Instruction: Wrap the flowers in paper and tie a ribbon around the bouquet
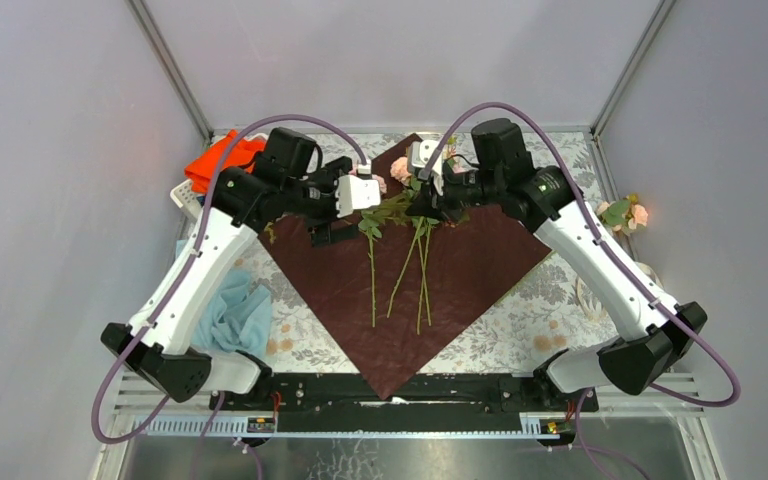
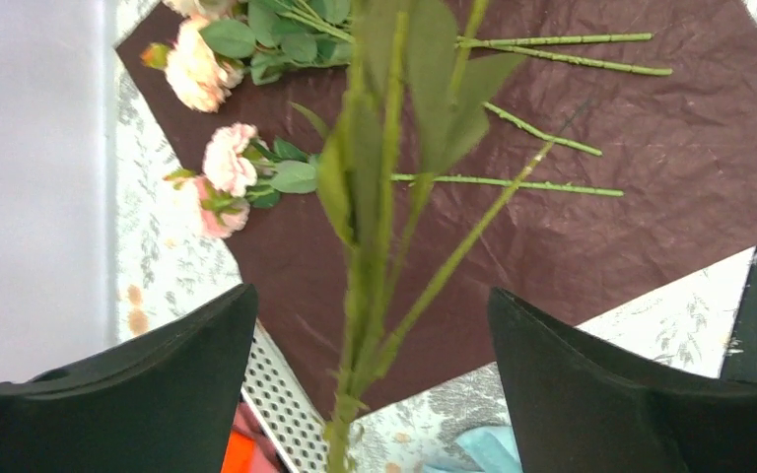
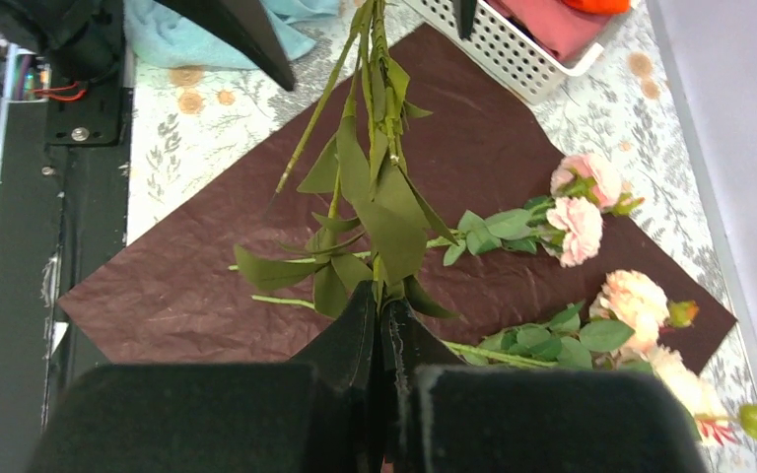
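It looks like early days. The paper (image 1: pixel 460 270) lies flat and unfolded, a diamond in the middle of the top view. Several flowers (image 1: pixel 400 170) lie loose on it, blooms toward the upper edge and stems pointing down. The right gripper (image 3: pixel 384 301) is pinched tight on one leafy stem (image 3: pixel 384 217), held above the sheet. The left gripper (image 2: pixel 370 296) stands wide open, with that stem running between its fingers. Wrapping and tying are both still to do, and I can't make out the ribbon.

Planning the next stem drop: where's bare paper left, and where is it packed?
Bare: the paper right of the laid stems, and its near corner below them. Crowded: the far corner, where the flowers lie and the left gripper, open, meets the right gripper, shut on a leafy stem.
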